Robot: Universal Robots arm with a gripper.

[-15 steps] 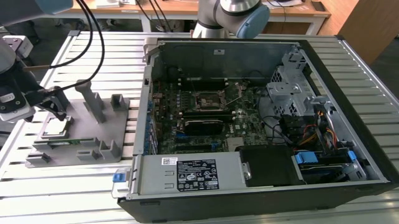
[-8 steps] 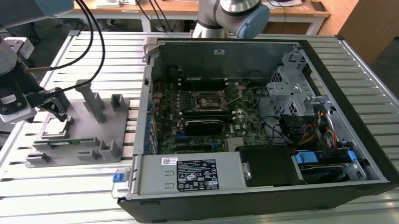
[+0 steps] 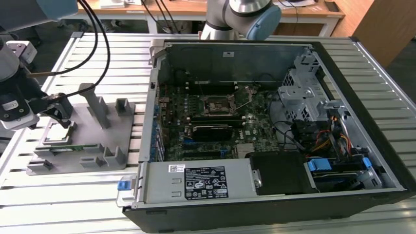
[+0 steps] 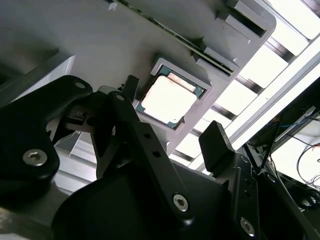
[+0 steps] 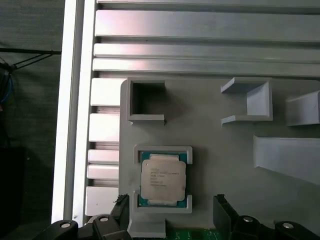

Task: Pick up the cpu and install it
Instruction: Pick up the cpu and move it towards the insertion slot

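The cpu (image 3: pixel 56 132) (image 4: pixel 167 100) (image 5: pixel 162 179), a flat square chip with a silvery top, lies in a raised nest on the grey fixture plate (image 3: pixel 91 141) at the exterior view's left. My gripper (image 3: pixel 63 122) (image 4: pixel 172 125) (image 5: pixel 171 202) hangs just above it, open, with one black finger (image 4: pixel 127 97) on each side of the chip's nest and nothing held. The fingers are apart from the chip. The black socket (image 3: pixel 216 105) with its metal frame sits on the motherboard inside the open computer case (image 3: pixel 338 63).
The fixture plate carries tall grey posts (image 3: pixel 97 109) and empty brackets (image 5: pixel 146 102). A narrow green circuit strip (image 5: pixel 200 234) lies beside the chip's nest. The slatted metal table (image 3: pixel 71 190) runs under everything. A second robot arm (image 3: pixel 244 14) stands behind the case.
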